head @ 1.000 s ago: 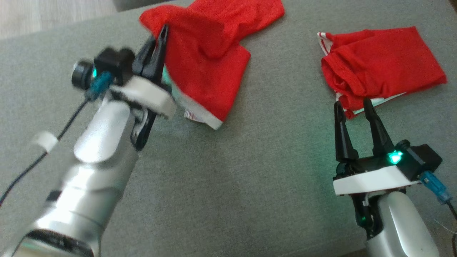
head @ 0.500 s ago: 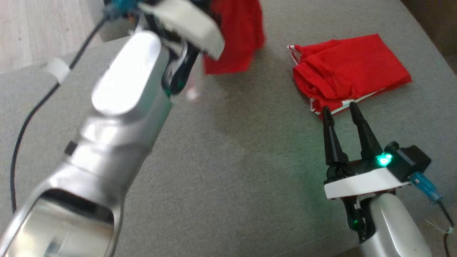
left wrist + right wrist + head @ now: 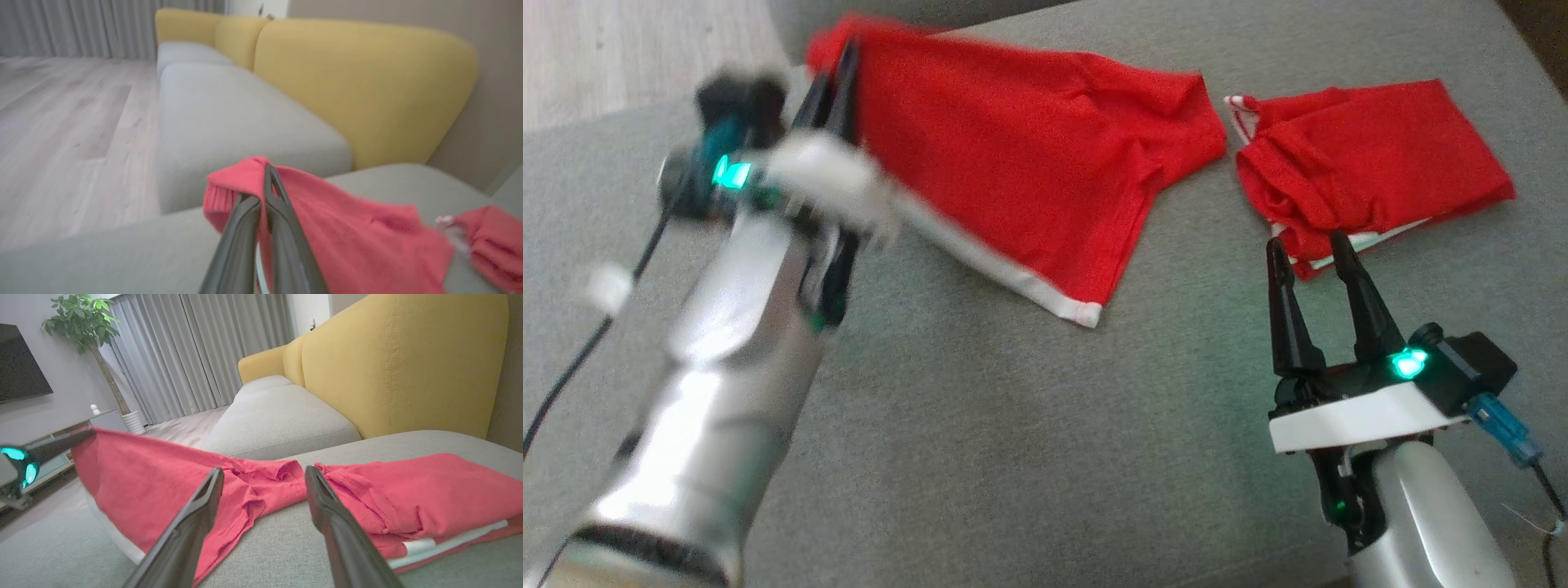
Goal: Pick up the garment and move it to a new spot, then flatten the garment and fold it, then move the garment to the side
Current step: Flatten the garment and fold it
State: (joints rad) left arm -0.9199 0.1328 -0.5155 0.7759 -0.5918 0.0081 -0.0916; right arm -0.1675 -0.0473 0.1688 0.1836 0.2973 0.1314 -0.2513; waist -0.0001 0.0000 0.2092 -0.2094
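Red garment (image 3: pixel 1029 163) stretched over grey cushion (image 3: pixel 1013 425)
Left gripper (image 3: pixel 837 82) pinches its upper-left corner; right gripper (image 3: pixel 1308 249), lower right, gapes wide, empty.

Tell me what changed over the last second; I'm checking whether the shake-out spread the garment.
The left gripper, still shut on an edge of the red garment, swung it up and back down; it now stretches wider over the cushion. The right gripper stayed open by the folded garment, unmoved.
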